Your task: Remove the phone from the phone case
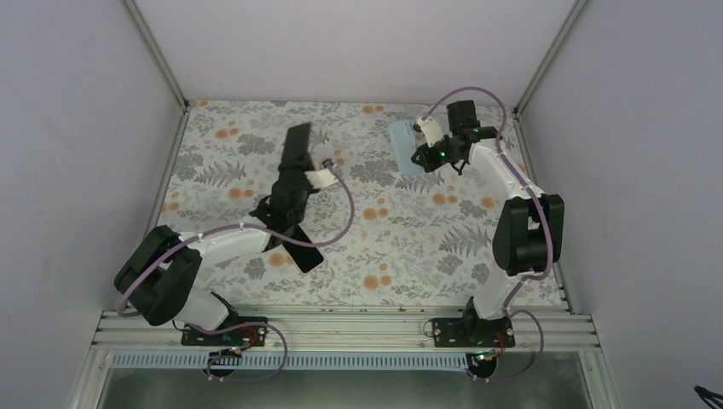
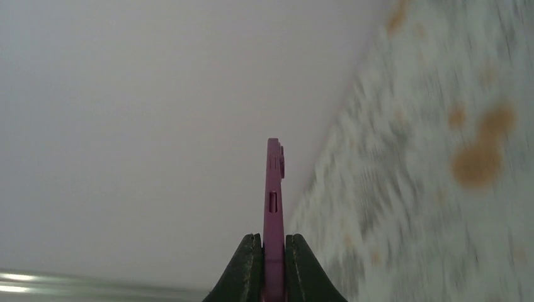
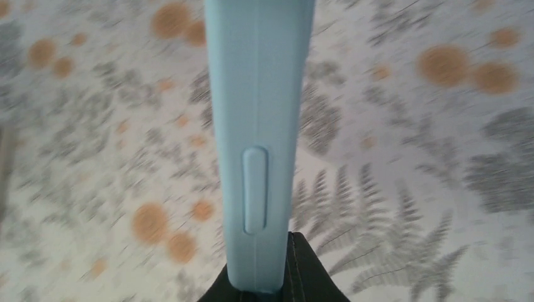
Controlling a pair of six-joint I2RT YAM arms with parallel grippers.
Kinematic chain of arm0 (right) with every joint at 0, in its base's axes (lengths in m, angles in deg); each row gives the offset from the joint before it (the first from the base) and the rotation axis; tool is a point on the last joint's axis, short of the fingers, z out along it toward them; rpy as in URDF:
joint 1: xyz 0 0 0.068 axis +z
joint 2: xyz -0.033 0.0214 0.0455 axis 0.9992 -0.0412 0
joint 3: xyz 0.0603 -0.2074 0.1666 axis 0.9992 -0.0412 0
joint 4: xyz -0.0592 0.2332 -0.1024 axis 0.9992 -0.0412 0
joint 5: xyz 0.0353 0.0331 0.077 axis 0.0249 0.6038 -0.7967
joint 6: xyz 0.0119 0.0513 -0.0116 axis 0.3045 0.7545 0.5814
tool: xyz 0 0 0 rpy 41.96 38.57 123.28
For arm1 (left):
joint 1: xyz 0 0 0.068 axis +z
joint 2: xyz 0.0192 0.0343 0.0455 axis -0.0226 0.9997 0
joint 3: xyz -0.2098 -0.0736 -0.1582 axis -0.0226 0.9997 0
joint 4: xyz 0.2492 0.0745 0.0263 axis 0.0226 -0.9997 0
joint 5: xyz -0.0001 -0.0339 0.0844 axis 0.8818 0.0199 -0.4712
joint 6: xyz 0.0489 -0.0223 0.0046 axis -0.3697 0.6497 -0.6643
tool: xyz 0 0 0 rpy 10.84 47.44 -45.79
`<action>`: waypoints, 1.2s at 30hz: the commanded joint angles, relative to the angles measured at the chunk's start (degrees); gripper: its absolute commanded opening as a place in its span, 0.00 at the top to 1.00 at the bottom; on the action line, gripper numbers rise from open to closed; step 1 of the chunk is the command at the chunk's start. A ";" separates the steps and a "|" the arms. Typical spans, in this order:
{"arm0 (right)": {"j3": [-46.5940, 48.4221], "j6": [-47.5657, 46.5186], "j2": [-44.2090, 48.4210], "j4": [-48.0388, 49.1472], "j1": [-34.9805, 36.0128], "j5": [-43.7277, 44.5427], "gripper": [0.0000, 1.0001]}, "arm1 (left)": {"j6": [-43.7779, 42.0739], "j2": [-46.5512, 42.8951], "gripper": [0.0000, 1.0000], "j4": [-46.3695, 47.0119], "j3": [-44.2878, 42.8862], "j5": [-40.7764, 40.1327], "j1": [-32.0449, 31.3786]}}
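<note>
Phone [image 1: 296, 150] is out of its case and clamped in the left gripper [image 1: 289, 177], at about 11 o'clock on the table [image 1: 409, 247] in the overhead view. There it reads as a dark slab pointing away from the arm, toward 12 o'clock. In the left wrist view the phone [image 2: 273, 201] shows edge-on as a thin magenta strip with a small slot on its side and a camera bump near the far end. The left gripper [image 2: 273, 240] is closed to a narrow gap no wider than that edge, and both dark fingers [image 2: 242, 274] press flat against its two faces at the near end. Behind it is plain wall, with the patterned table blurred off at 3 o'clock.

The case [image 1: 401, 155], pale blue, is at about 1 o'clock on the table, well apart from the phone and held by the right gripper [image 1: 419, 158]. In the right wrist view the case [image 3: 258, 94] runs straight up the middle, side on, with a raised button bump on it. The right gripper [image 3: 259, 286] is pinched narrowly on the near end, with one dark finger [image 3: 308, 280] touching the case's right side.
</note>
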 commanded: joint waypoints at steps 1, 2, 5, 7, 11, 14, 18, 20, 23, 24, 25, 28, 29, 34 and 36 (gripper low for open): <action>1.25 -7.90 -2.61 -17.30 -1.40 -17.02 0.97 | -13.52 -6.72 0.98 -0.70 10.00 -8.24 3.47; 0.80 -9.66 -3.95 -20.52 -1.49 -19.36 0.97 | -15.31 -7.85 0.98 -0.29 12.43 -8.76 4.79; -1.45 -14.44 -7.99 -26.76 -1.58 -24.36 0.96 | -17.44 -10.90 0.98 -4.53 18.12 -9.27 10.05; -3.19 -16.09 -10.09 -27.75 -1.61 -25.28 0.96 | -19.13 -12.67 0.98 -4.39 22.07 -9.21 13.44; -3.99 -14.58 -12.57 -25.67 -1.57 -25.40 0.96 | -20.52 -16.95 0.98 -6.17 27.81 -7.12 15.49; -1.87 -13.03 -14.80 -25.48 -1.60 -25.29 0.96 | -19.93 -17.17 0.98 -6.58 30.77 -5.49 15.42; 0.36 -9.88 -15.84 -23.88 -1.63 -22.60 0.96 | -19.09 -13.62 0.98 -6.05 32.45 -4.87 15.27; 1.42 -8.84 -16.19 -23.54 -1.63 -21.28 0.96 | -16.69 -12.12 0.93 -9.44 31.51 -4.59 15.19; 2.09 -7.99 -16.37 -23.25 -1.63 -19.90 0.90 | -9.60 -10.96 0.74 -21.62 27.00 -0.46 14.99; 2.10 -7.45 -16.22 -22.83 -1.63 -18.94 0.90 | -6.98 -11.02 0.68 -27.29 25.04 2.60 14.97; 2.12 -6.99 -15.97 -22.26 -1.71 -17.95 0.87 | -5.26 -11.08 0.63 -31.69 22.94 4.74 14.96; 2.35 -5.92 -15.52 -20.91 -1.75 -14.49 0.75 | -2.18 -10.88 0.47 -40.52 20.02 8.39 14.30; 2.43 -5.85 -15.28 -20.73 -1.80 -13.10 0.71 | -1.30 -10.85 0.43 -43.81 18.95 10.12 14.28; 2.23 -5.27 -12.88 -19.23 -1.81 -5.60 0.46 | 2.98 -12.54 0.34 -58.85 12.94 19.50 14.26; 2.15 -5.11 -11.03 -18.05 -1.52 -1.57 0.38 | 4.10 -13.59 0.33 -61.87 10.17 22.35 14.55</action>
